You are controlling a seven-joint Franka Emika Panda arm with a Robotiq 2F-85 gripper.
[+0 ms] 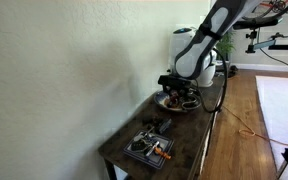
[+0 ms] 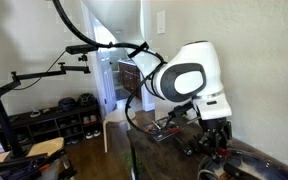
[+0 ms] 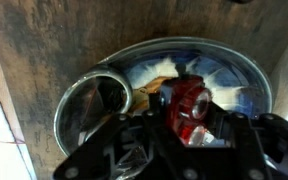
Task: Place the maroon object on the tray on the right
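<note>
The maroon object point(image 3: 189, 108), glossy, dark red and lumpy in the blurred wrist view, sat clamped between the black fingers point(image 3: 222, 118) of the gripper point(image 3: 190, 122), just above the tray point(image 3: 242, 78). The tray was round and shallow, with a shiny interior that had a blue-and-white pattern. A smaller round, reflective rim point(image 3: 92, 102) overlapped the tray's edge, and what it was could not be made out. In an exterior view the gripper point(image 1: 178, 92) hung over the tray point(image 1: 174, 102) on the dark wooden table point(image 1: 196, 128). The square grey compartment tray point(image 1: 146, 147) lay well apart from it, and the maroon piece was too small to see. In an exterior view the smooth white arm point(image 2: 184, 78) dominated, and the gripper point(image 2: 215, 148) was dark and indistinct.
</note>
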